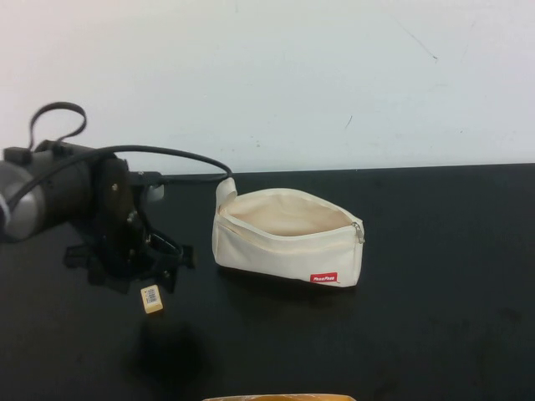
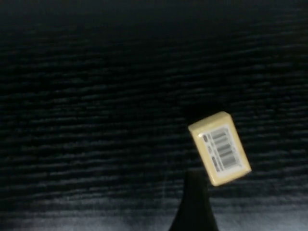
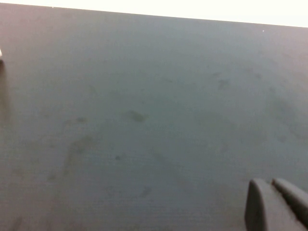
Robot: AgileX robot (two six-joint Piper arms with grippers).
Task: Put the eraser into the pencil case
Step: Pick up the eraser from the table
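Note:
The eraser (image 1: 151, 298), a small cream block with a barcode label, lies tilted on the black table left of the pencil case. My left gripper (image 1: 150, 282) hangs over it, open, jaws wider than the block. In the left wrist view the eraser (image 2: 220, 148) sits just past one dark fingertip (image 2: 195, 202); the other finger is out of view. The pencil case (image 1: 288, 238), a cream-white pouch with a red label, stands unzipped with its mouth up. My right gripper (image 3: 276, 204) shows only in the right wrist view, shut and empty over bare table.
The black table (image 1: 435, 276) ends at a white wall behind the pouch. A yellow-tan object (image 1: 280, 398) pokes in at the front edge. The left arm's black cable (image 1: 180, 153) loops toward the pouch's far left end.

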